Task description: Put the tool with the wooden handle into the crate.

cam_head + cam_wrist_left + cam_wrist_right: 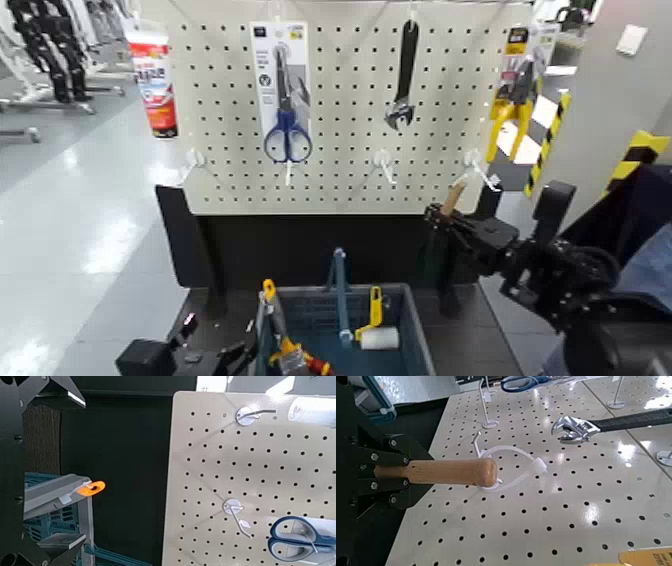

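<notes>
The tool with the wooden handle (454, 196) is in my right gripper (446, 214), up against the lower right of the pegboard. In the right wrist view my right gripper (393, 475) is shut on the tan handle (443, 472), whose rounded end touches a white hook (506, 457). The tool's metal end is hidden in the gripper. The blue-grey crate (415, 325) stands below at the front, with its tall blue bar handle (339, 282); its edge also shows in the left wrist view (55, 503). My left arm (145, 356) rests low at the front left.
On the pegboard (345, 160) hang blue scissors (287, 135), a black wrench (403, 85), yellow pliers (512, 100) and a red-and-white tube (153, 80). The crate holds a yellow-handled paint roller (376, 322) and other tools. White hooks (383, 160) stick out of the board.
</notes>
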